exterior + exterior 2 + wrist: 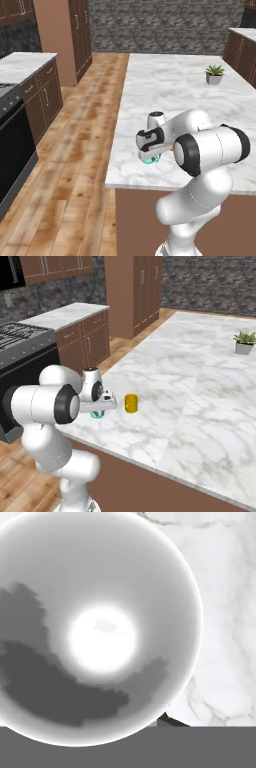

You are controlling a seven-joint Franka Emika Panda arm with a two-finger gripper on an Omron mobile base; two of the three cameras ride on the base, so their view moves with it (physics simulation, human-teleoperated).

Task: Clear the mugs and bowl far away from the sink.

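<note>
At the far left of the left base view a dark oven front [12,150] sits beside a short run of brown cabinets [42,95] with a marble top, and a wood plank floor [75,165] runs between them and the marble island counter [170,95]. Near the island's front left corner the white arm bends over the counter edge and its gripper [150,156] points down onto the teal mug [150,159], of which a small teal and white sliver shows beneath the hand. In the right base view the same mug [96,414] peeks out under the gripper [98,409] just inside the counter's near edge, and the yellow mug [131,403] stands upright on the marble just beside it to the right, apart from it. The hand view looks straight down into the teal mug's white inside [100,627], its round rim nearly spanning the picture, with one dark fingertip [170,721] showing outside the rim at the lower right against the marble; the other tip is hidden, so I cannot tell whether the fingers are clamped on the wall or standing loose around it. Farther right and well back on the island, a small potted plant [214,74] stands alone, seen also at the right edge of the right base view [245,342].
</note>
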